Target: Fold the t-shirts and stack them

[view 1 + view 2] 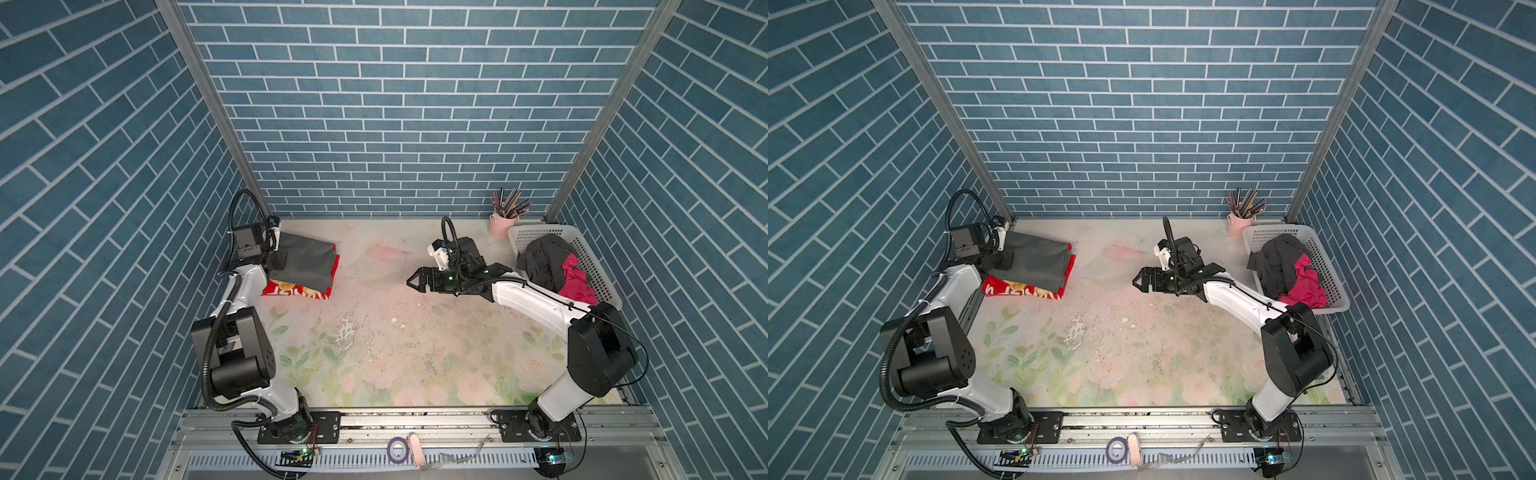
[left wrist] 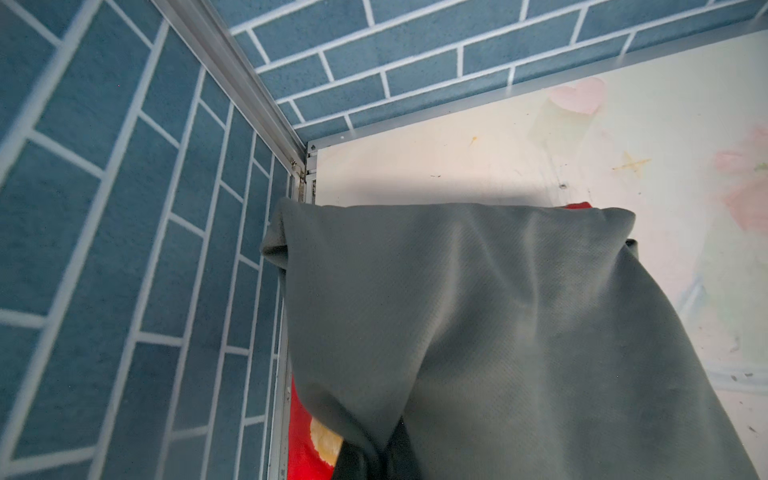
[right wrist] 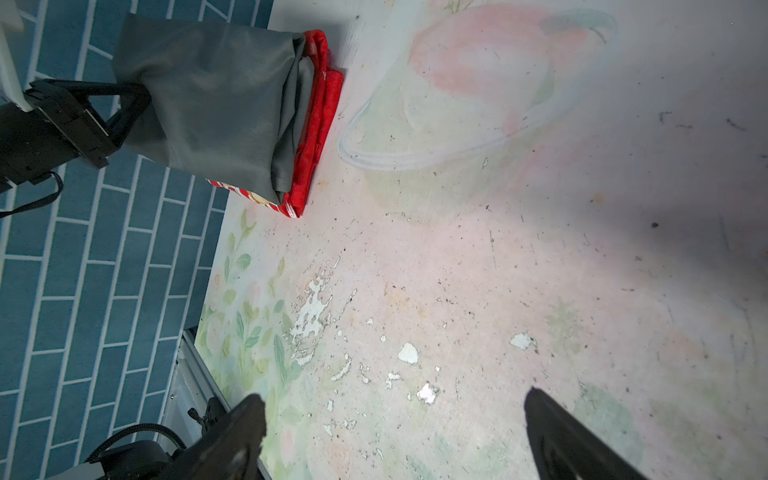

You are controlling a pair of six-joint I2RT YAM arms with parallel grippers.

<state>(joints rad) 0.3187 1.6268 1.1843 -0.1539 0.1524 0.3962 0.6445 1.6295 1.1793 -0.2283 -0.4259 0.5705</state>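
Note:
A folded dark grey t-shirt (image 1: 309, 262) (image 1: 1038, 262) lies on a folded red printed t-shirt (image 1: 295, 291) (image 1: 1017, 289) at the back left corner of the table. My left gripper (image 1: 278, 259) (image 2: 376, 457) is shut on the grey shirt's (image 2: 478, 311) near-left edge, and the cloth bunches into the jaws. A strip of the red shirt (image 2: 307, 436) shows underneath. My right gripper (image 1: 411, 282) (image 3: 395, 399) hangs open and empty over the middle of the table. Its wrist view takes in both stacked shirts (image 3: 216, 104). A dark shirt (image 1: 544, 262) and a magenta one (image 1: 575, 278) lie crumpled in the basket.
The white perforated basket (image 1: 594, 253) stands at the back right. A pink cup of pencils (image 1: 503, 224) is just left of it by the back wall. The stack sits close to the left wall and corner post (image 2: 232, 75). A tape roll (image 1: 397, 449) lies on the front rail.

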